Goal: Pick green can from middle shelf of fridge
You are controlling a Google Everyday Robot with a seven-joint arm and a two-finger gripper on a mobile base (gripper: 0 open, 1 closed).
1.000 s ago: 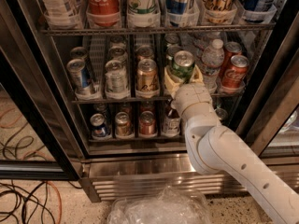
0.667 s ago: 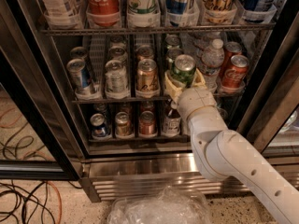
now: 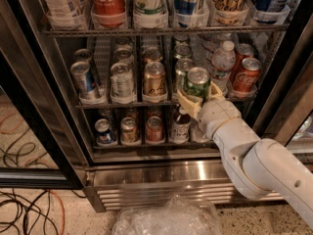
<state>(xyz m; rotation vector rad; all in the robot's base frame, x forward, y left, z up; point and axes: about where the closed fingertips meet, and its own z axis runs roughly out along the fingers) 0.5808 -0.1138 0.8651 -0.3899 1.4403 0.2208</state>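
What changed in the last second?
The gripper, at the front of the middle shelf with jaws clamped on the green can, has drawn the can slightly down and right in view, seemingly out of its lane. It already held the can before. The other drinks stayed put.

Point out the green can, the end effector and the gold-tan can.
green can (image 3: 197, 82): camera view, green side wall.
end effector (image 3: 199, 95): camera view, midway between fingertips clasping the can, at middle shelf (image 3: 122, 104).
gold-tan can (image 3: 154, 81): camera view, front of its body.
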